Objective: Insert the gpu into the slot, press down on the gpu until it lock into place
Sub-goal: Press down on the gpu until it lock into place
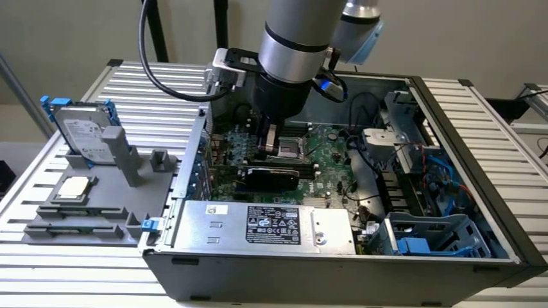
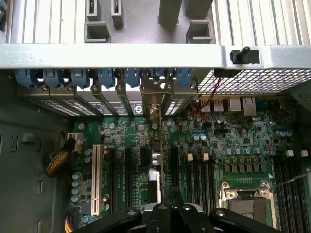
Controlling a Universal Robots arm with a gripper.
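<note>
The gpu, a black card, was recorded lying lengthwise on the green motherboard inside the open computer case, at the centre of the exterior view, with the silver power supply box at its 6 o'clock. The gripper was noted directly above, at the card's 12 o'clock, on or just over its upper edge; its jaws were clenched shut on nothing. A grey parts tray was logged outside the case at 9 o'clock.
</note>
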